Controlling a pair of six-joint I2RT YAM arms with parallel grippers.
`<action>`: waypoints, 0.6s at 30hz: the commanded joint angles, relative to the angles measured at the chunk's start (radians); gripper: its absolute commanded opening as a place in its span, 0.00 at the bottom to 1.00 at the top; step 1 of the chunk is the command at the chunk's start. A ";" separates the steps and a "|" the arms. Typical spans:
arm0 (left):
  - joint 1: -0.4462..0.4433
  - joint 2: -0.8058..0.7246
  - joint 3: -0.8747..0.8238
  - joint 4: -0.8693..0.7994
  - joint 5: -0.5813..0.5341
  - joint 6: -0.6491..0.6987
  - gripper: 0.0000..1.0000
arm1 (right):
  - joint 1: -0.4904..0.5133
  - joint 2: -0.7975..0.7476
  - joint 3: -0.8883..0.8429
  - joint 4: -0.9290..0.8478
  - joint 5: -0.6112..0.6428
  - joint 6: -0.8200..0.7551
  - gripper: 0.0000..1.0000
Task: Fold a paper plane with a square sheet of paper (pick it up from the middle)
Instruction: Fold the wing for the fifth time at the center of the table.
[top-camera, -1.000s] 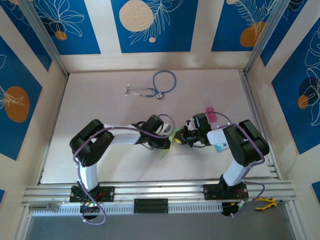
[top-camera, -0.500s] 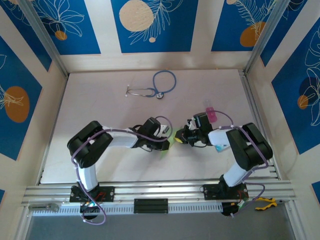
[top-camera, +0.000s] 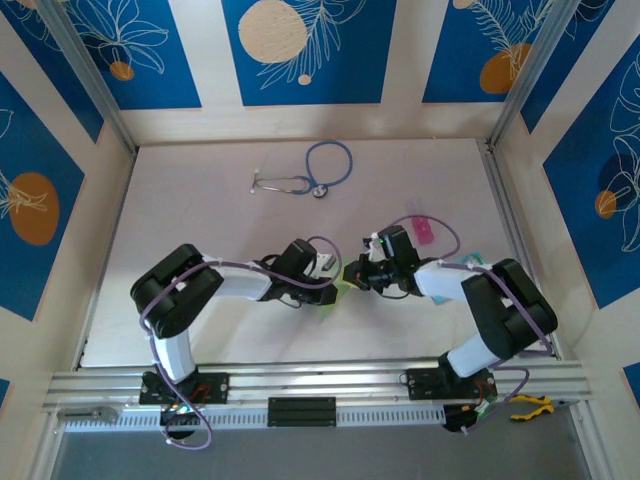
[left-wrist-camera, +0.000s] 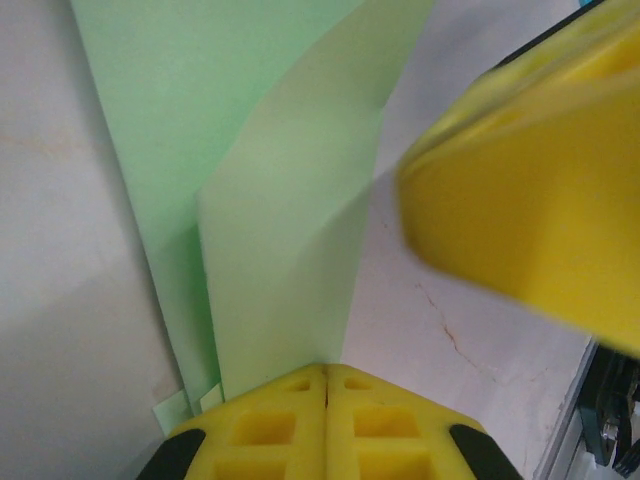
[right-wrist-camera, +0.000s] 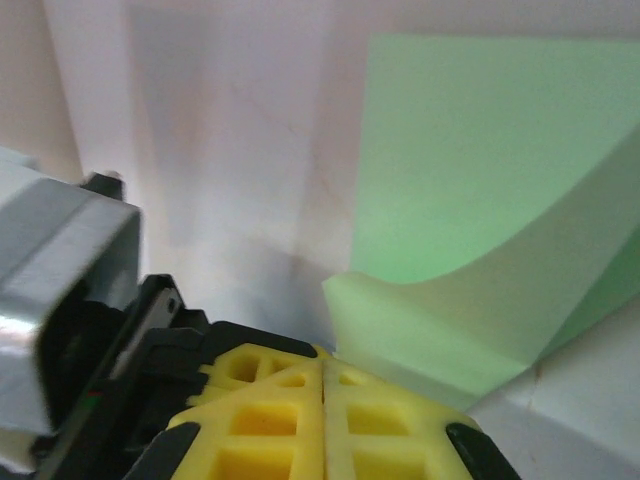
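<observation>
Paper sheet (left-wrist-camera: 280, 250): long fold runs straight out from left gripper (left-wrist-camera: 327, 378).
Left grip: closed, pinching its near end.
Right gripper (right-wrist-camera: 325, 365): closed beside the raised flap, opposite.

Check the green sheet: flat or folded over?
Folded over, not creased flat: the left wrist view shows a paler flap over the green sheet; the right wrist view shows it curling up.

The top external camera looks steeply down from high above and behind the arm bases, taking in the whole pale table (top-camera: 200, 200) with the thin pale green square sheet of paper (top-camera: 330, 303) small near its middle. Each wrist camera sits very close to that sheet, facing it from opposite sides along its own shut yellow fingers: the left gripper (left-wrist-camera: 327, 372) and the right gripper (right-wrist-camera: 325, 365). All three views share the sheet.
</observation>
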 joint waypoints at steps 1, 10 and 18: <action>-0.002 0.010 -0.050 -0.108 -0.002 -0.009 0.00 | 0.027 0.036 0.044 -0.023 0.000 -0.041 0.06; -0.001 0.006 -0.068 -0.115 -0.022 -0.007 0.00 | 0.004 0.134 0.028 -0.004 0.066 -0.022 0.04; 0.000 0.012 -0.085 -0.119 -0.025 0.003 0.00 | -0.069 0.176 0.020 0.057 0.045 -0.010 0.05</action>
